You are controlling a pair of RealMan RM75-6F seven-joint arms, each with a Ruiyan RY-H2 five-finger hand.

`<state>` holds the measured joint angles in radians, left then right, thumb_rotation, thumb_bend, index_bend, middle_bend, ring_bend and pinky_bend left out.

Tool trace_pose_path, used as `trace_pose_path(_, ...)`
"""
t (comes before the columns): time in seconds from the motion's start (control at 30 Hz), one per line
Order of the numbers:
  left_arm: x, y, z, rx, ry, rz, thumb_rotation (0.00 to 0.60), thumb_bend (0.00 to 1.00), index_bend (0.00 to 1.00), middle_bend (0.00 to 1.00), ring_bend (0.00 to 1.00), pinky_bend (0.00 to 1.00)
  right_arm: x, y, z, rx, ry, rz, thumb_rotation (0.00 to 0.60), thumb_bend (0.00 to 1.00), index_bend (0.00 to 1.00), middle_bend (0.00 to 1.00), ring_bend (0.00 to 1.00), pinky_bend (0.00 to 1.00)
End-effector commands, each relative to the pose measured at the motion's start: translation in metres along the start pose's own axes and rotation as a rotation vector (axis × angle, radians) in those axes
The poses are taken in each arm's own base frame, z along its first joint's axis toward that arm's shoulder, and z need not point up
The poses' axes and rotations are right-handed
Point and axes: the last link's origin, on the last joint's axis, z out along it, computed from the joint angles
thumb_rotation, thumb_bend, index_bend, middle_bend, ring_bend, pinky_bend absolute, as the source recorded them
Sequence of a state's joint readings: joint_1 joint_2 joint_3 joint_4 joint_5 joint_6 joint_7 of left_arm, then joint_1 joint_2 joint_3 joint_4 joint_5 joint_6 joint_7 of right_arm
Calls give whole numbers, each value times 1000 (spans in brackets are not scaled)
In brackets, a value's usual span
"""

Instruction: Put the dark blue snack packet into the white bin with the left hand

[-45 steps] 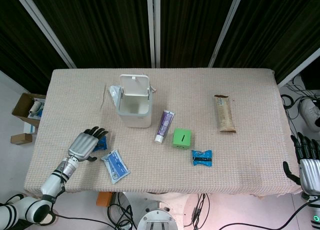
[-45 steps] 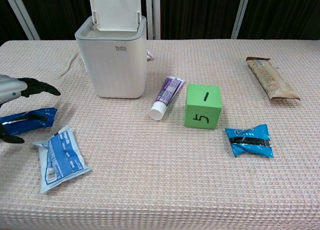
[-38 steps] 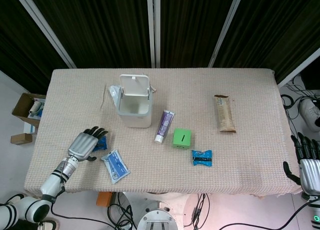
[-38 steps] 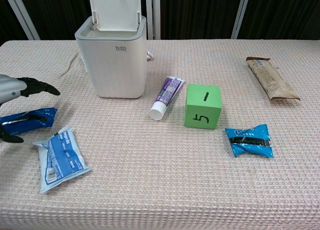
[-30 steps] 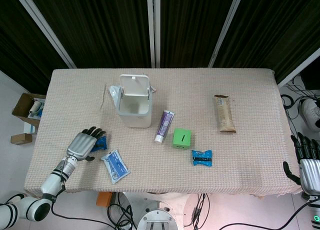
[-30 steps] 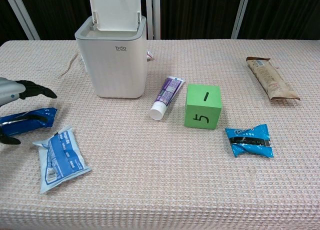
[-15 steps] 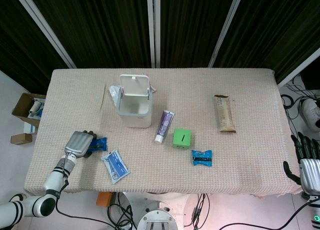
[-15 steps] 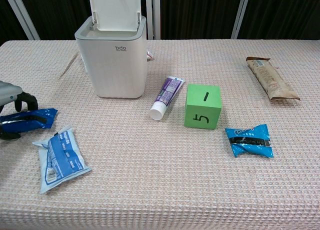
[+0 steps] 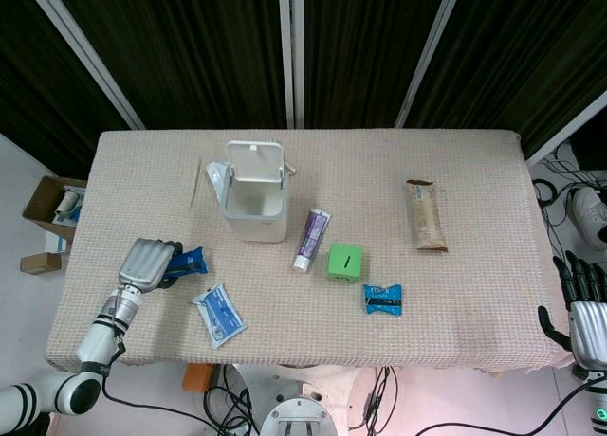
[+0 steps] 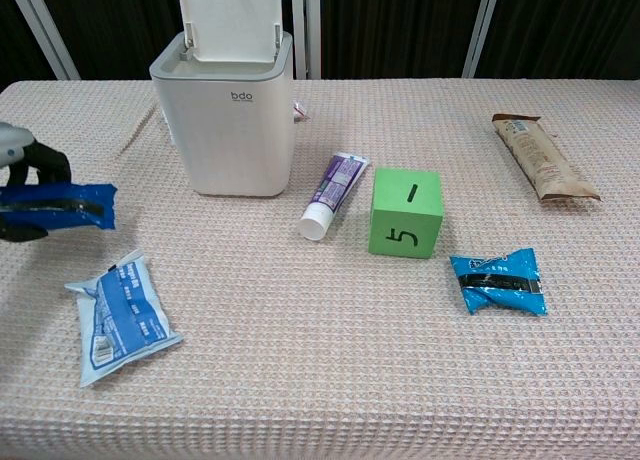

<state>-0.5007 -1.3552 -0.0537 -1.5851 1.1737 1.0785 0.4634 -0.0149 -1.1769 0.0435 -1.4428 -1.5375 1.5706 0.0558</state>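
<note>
My left hand (image 9: 144, 264) grips the dark blue snack packet (image 9: 189, 262) at the table's left side. In the chest view the hand (image 10: 24, 162) shows at the left edge, and the packet (image 10: 62, 205) hangs level, a little above the cloth. The white bin (image 9: 256, 201) stands further back and to the right, its lid tipped up and its mouth showing; in the chest view the bin (image 10: 226, 120) rises well above the packet. My right hand (image 9: 587, 309) hangs off the table's right edge with its fingers apart, holding nothing.
A light blue packet (image 10: 120, 316) lies just in front of the held one. A toothpaste tube (image 10: 335, 193), a green cube (image 10: 406, 212) and a blue packet with a black band (image 10: 497, 280) lie right of the bin. A brown snack bar (image 10: 543, 168) lies far right.
My left hand has curled its fingers around the dark blue packet and raised it off the cloth, drawing slightly left. The right hand has stayed still.
</note>
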Motion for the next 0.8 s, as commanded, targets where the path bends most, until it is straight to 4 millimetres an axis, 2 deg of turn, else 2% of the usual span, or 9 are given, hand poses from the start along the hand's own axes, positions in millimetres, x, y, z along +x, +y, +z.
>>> trace_pose_path(0.03, 31, -12, -3, 27, 102, -20, 600, 443, 687, 686, 581, 710, 0, 1, 0, -1, 0, 2, 600, 344, 0, 0, 0, 0)
trace_pose_path(0.2, 75, -30, -9, 75, 221, -28, 600, 443, 682, 685, 580, 729, 0, 2, 0, -3, 0, 6, 600, 344, 0, 0, 0, 0)
trace_pose_path(0.33, 108, -26, -9, 56, 297, -59, 600, 442, 683, 685, 580, 733, -1, 2, 0, -2, 2, 13, 600, 344, 0, 0, 0, 0)
trace_pose_path(0.47, 132, -3, -2, -13, 343, -98, 600, 439, 684, 685, 580, 733, -3, 1, -1, -1, -1, 12, 600, 345, 0, 0, 0, 0)
trace_pose_path(0.8, 155, 59, 42, -116, 338, -195, 600, 432, 710, 702, 597, 745, -1, 4, -1, -14, 0, 10, 600, 344, 0, 0, 0, 0)
